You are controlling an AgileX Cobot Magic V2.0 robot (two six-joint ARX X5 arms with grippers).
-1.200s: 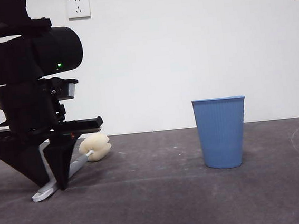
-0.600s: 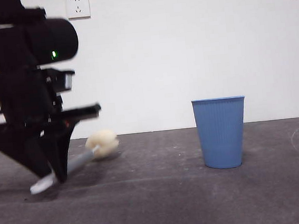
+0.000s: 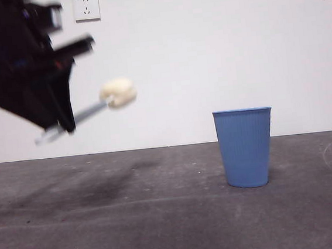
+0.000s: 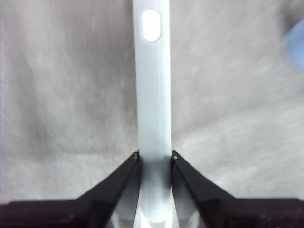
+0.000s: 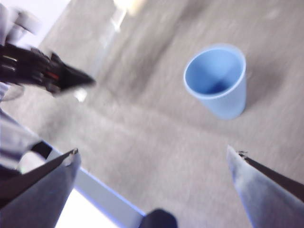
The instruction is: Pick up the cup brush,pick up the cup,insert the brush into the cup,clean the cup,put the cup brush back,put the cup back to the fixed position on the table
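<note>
My left gripper [image 3: 66,123] is shut on the grey handle of the cup brush [image 3: 88,113] and holds it in the air at the left, well above the table [image 3: 163,219]. The cream sponge head [image 3: 119,92] points right and slightly up. In the left wrist view the handle [image 4: 153,95] runs straight out from between the jaws of my left gripper [image 4: 154,159]. The blue ribbed cup [image 3: 245,147] stands upright on the table at the right, empty. My right gripper [image 5: 152,159] is open, high above the table; the cup [image 5: 217,80] lies ahead of it.
A white wall with two sockets [image 3: 86,7] stands behind the table. In the right wrist view the left arm [image 5: 42,71] shows as a dark shape, and the table's front edge [image 5: 104,194] runs near.
My left gripper has lifted the cup brush off the table and raised it well up. The cup has not moved.
</note>
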